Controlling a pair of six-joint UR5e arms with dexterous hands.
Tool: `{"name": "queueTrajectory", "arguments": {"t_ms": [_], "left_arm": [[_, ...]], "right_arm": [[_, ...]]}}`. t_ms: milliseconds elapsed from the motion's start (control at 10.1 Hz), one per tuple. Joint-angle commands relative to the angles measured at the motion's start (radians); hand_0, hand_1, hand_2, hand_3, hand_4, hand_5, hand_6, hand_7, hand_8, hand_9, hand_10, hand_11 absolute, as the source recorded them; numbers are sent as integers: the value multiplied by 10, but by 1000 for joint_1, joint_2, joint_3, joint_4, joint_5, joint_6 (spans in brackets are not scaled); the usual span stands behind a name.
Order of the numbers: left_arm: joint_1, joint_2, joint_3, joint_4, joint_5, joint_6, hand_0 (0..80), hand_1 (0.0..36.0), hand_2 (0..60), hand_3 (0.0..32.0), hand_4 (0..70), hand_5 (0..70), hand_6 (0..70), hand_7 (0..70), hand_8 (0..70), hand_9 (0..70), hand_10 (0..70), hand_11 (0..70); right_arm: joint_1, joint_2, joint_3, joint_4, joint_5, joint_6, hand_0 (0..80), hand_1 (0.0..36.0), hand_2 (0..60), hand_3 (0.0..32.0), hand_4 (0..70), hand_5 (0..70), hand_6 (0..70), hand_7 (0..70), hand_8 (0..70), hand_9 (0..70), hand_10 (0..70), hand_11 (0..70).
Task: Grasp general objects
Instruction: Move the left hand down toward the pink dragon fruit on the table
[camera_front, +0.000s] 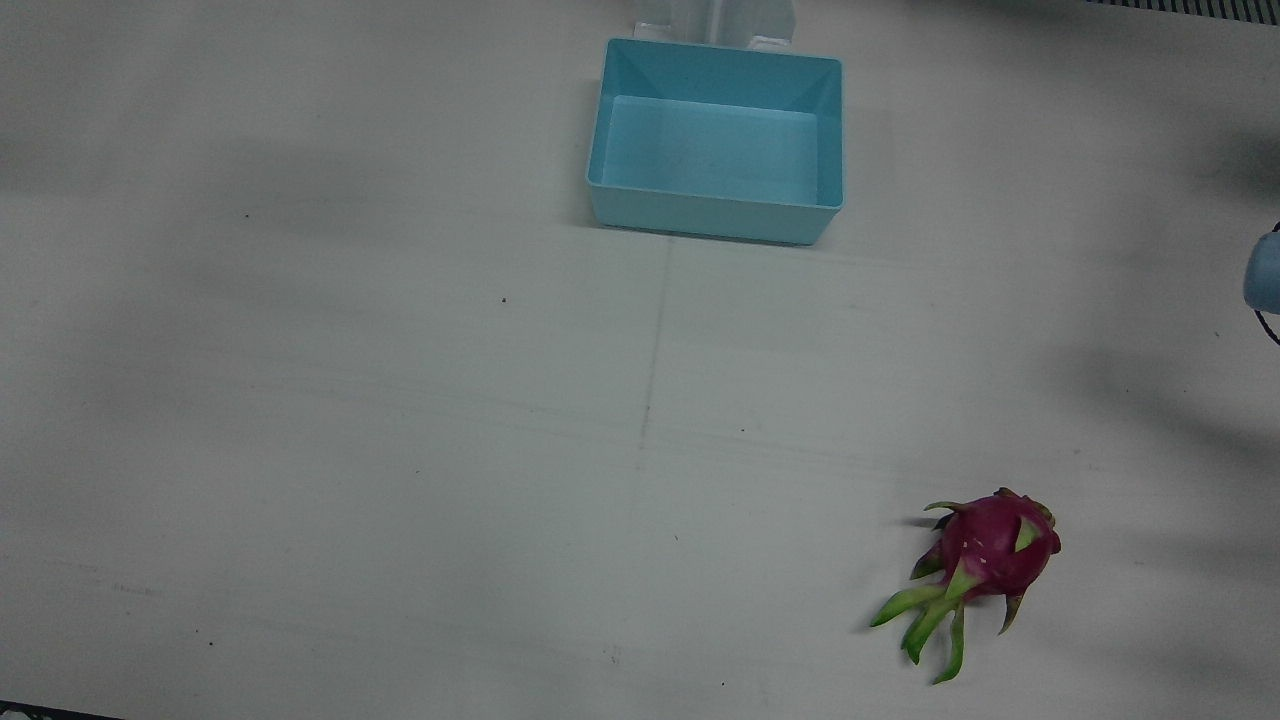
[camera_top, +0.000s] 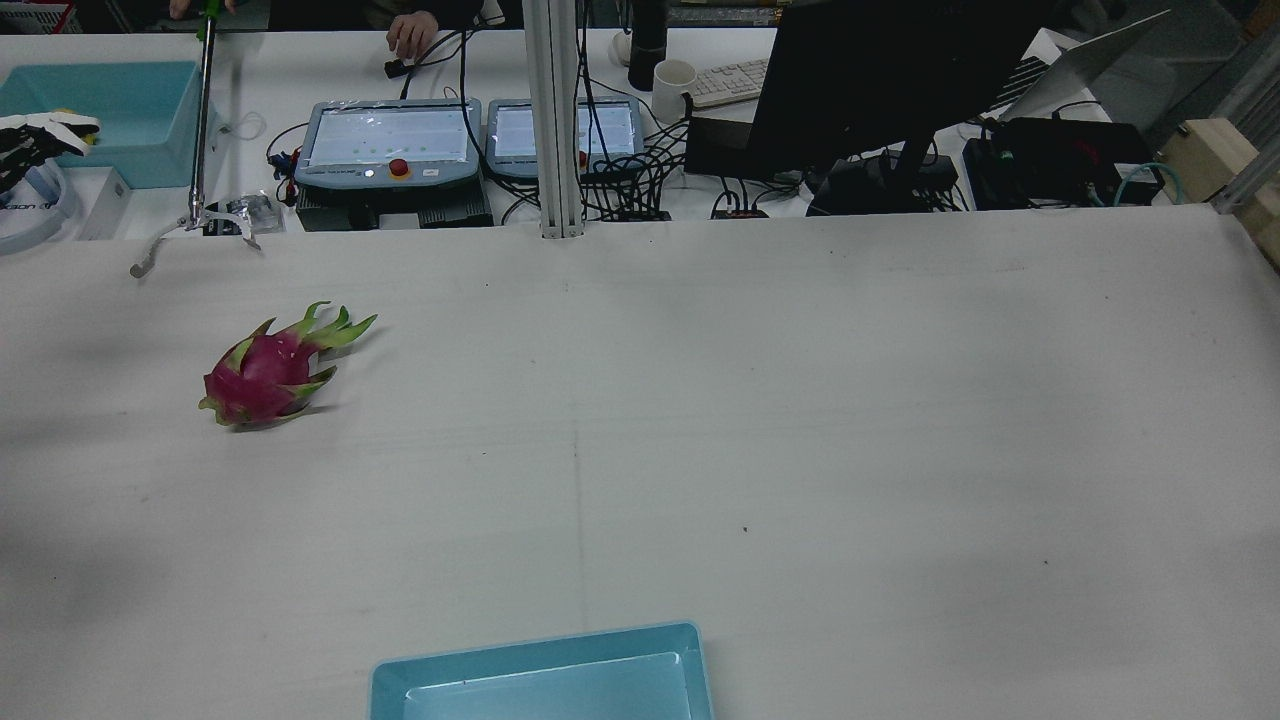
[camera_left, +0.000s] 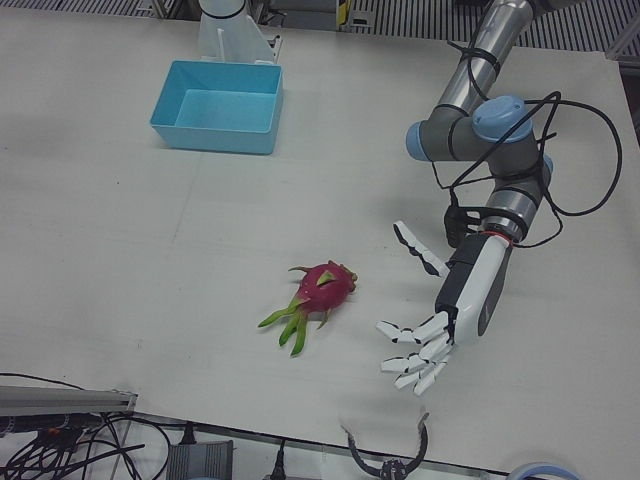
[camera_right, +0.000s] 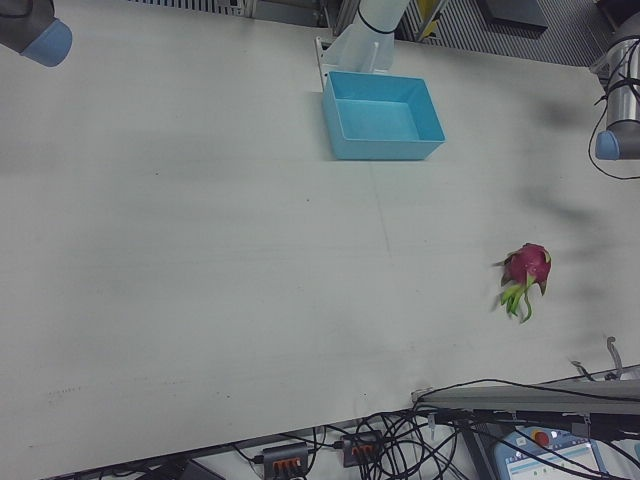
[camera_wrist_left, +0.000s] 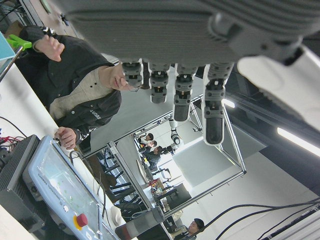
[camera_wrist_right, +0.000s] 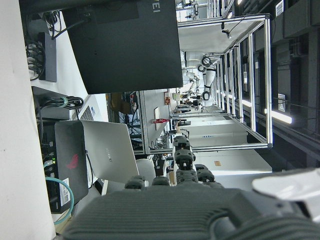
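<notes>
- The dragon fruit (camera_left: 322, 287) lies on the worktop (camera_left: 150, 260), its green leaf tips pointing toward the operators' edge.
- The left hand (camera_left: 432, 322) hovers nearby, fingers spread, empty.
- The right hand (camera_wrist_right: 200, 210): state unclear.

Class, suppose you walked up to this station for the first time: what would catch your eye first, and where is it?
A magenta dragon fruit with green leafy scales lies alone on the white table, before the robot's left arm. Beside it, apart, hangs the white-fingered left hand, open with fingers spread. An empty light-blue rectangular plastic bin sits at the robot's edge, mid-table.
</notes>
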Motion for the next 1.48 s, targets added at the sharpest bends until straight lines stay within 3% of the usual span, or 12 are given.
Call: {"name": "queueTrajectory", "arguments": {"t_ms": [0, 99, 198, 297, 396, 495, 593, 791, 989, 1088, 1187, 1385], "left_arm": [[30, 4, -194, 247, 1, 318, 383, 0, 0, 0, 214, 368, 143, 239, 175, 101, 48, 63], [32, -5, -232, 318, 0, 370, 396, 0, 0, 0, 202, 348, 135, 228, 184, 95, 43, 56], [34, -40, -240, 407, 1, 428, 432, 22, 0, 0, 185, 313, 123, 215, 181, 88, 42, 58], [34, -109, -240, 534, 1, 544, 456, 53, 0, 0, 143, 269, 100, 183, 169, 70, 41, 60], [44, -128, -241, 590, 1, 622, 488, 104, 11, 22, 96, 228, 74, 143, 155, 47, 33, 55], [63, -128, -235, 613, 0, 636, 501, 127, 24, 78, 60, 220, 60, 123, 148, 36, 20, 39], [83, -122, -231, 614, -6, 660, 479, 108, 26, 114, 20, 203, 39, 106, 144, 32, 10, 22], [156, -114, -227, 630, -23, 742, 483, 129, 65, 88, 9, 212, 36, 110, 125, 38, 7, 21], [223, -78, -223, 634, -127, 748, 467, 99, 36, 106, 0, 207, 24, 100, 143, 32, 0, 0], [276, -71, -202, 635, -167, 748, 462, 89, 36, 164, 0, 202, 12, 90, 142, 26, 0, 0], [325, -71, -174, 638, -216, 747, 456, 82, 38, 184, 0, 184, 5, 81, 141, 24, 0, 0], [388, -70, -154, 643, -281, 747, 450, 84, 53, 92, 0, 212, 14, 86, 138, 29, 0, 0]], "right_arm": [[1, 0, 1, 0, 2, 0, 0, 0, 0, 0, 0, 0, 0, 0, 0, 0, 0, 0], [1, 0, 1, 0, 2, 0, 0, 0, 0, 0, 0, 0, 0, 0, 0, 0, 0, 0], [1, 0, 3, 0, 2, 0, 0, 0, 0, 0, 0, 0, 0, 0, 0, 0, 0, 0], [1, 0, 3, -2, 2, 0, 0, 0, 0, 0, 0, 0, 0, 0, 0, 0, 0, 0], [1, 0, 3, -2, 2, 0, 0, 0, 0, 0, 0, 0, 0, 0, 0, 0, 0, 0], [1, 0, 4, -2, 2, 0, 0, 0, 0, 0, 0, 0, 0, 0, 0, 0, 0, 0], [1, 0, 4, -2, 2, 0, 0, 0, 0, 0, 0, 0, 0, 0, 0, 0, 0, 0], [1, 0, 4, -2, 2, 0, 0, 0, 0, 0, 0, 0, 0, 0, 0, 0, 0, 0], [1, 0, 4, -2, 2, 0, 0, 0, 0, 0, 0, 0, 0, 0, 0, 0, 0, 0], [1, 0, 4, -2, 2, 0, 0, 0, 0, 0, 0, 0, 0, 0, 0, 0, 0, 0], [1, 0, 4, -2, 2, 0, 0, 0, 0, 0, 0, 0, 0, 0, 0, 0, 0, 0], [1, 0, 4, -2, 2, 0, 0, 0, 0, 0, 0, 0, 0, 0, 0, 0, 0, 0]]}}
